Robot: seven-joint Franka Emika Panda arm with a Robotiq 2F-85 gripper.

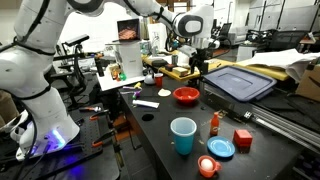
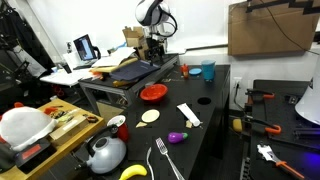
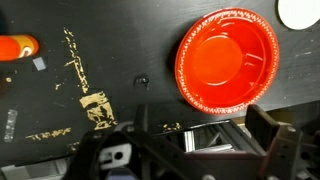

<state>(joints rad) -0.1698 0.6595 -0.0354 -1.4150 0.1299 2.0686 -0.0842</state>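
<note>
My gripper (image 1: 198, 66) hangs above the black table (image 1: 160, 125), beyond the red bowl (image 1: 186, 95) and beside the grey-blue tray (image 1: 240, 82). It also shows in an exterior view (image 2: 153, 56), above the red bowl (image 2: 152, 93). In the wrist view the fingers (image 3: 200, 125) stand wide apart with nothing between them. The red bowl (image 3: 225, 55) lies just ahead of them and is empty. An orange bottle (image 3: 15, 47) lies at the left edge and a white disc (image 3: 300, 10) at the top right corner.
On the table stand a blue cup (image 1: 183, 135), an orange bottle (image 1: 214, 123), a red cube (image 1: 242, 138), a blue plate (image 1: 222, 148) and a white disc (image 1: 146, 103). An eggplant (image 2: 177, 137), a fork (image 2: 165, 160) and a kettle (image 2: 105, 153) lie nearer.
</note>
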